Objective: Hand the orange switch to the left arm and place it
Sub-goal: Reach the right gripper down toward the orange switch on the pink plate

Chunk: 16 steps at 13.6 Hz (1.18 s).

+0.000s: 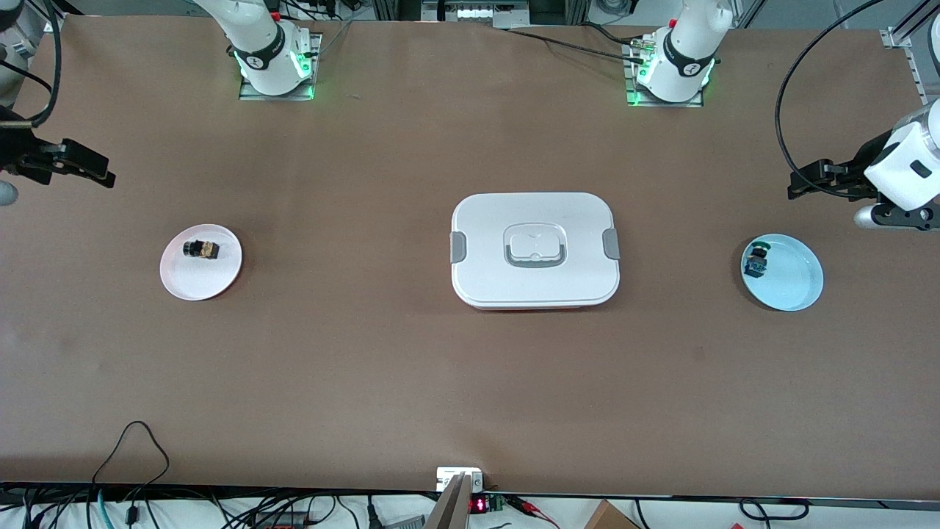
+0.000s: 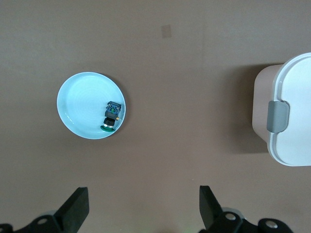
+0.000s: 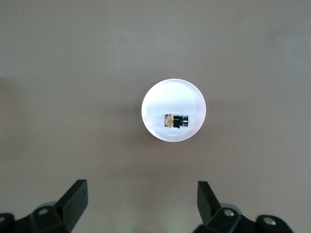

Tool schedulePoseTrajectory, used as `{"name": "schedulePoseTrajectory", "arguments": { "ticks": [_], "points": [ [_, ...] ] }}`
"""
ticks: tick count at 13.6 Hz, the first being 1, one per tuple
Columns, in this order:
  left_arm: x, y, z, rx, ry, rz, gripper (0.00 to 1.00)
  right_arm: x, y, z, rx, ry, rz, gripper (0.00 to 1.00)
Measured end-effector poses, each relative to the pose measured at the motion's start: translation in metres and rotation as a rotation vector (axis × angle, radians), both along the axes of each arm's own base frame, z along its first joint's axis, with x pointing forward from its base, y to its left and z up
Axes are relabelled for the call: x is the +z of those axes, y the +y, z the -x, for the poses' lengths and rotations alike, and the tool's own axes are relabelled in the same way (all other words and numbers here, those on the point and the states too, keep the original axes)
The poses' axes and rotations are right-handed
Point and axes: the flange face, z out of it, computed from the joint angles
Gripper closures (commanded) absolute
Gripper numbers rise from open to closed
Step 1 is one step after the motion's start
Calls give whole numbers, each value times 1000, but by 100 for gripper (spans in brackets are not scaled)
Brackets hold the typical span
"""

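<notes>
My right claw (image 3: 141,201) hung wide open and empty above the table's right-arm end. Below it, a short way off, sat a white plate (image 1: 220,283) with the orange switch (image 1: 201,250) lying on its side in it. My left claw (image 2: 144,206) hung just as wide and empty over the other end, near a pale blue plate (image 1: 797,283) holding a blue and green part (image 1: 755,263). The white box (image 1: 534,250) stood closed on the table (image 1: 470,382) between my two claws, well apart from both plates.

Bright, even overhead light; soft shadows, sharp focus.
</notes>
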Motion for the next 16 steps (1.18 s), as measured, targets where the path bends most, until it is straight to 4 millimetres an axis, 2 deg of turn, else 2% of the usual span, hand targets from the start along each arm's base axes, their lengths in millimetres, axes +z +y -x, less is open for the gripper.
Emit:
{"name": "schedulePoseTrajectory", "arguments": {
  "ticks": [2, 4, 16],
  "points": [
    [0, 0, 0, 0, 1, 0, 0, -22, 0, -10, 0, 31, 3, 0],
    [-1, 0, 0, 0, 2, 0, 0, -35, -1, -18, -1, 36, 5, 0],
    [-1, 0, 0, 0, 4, 0, 0, -89, -17, -51, -17, 16, 34, 0]
  ]
}}
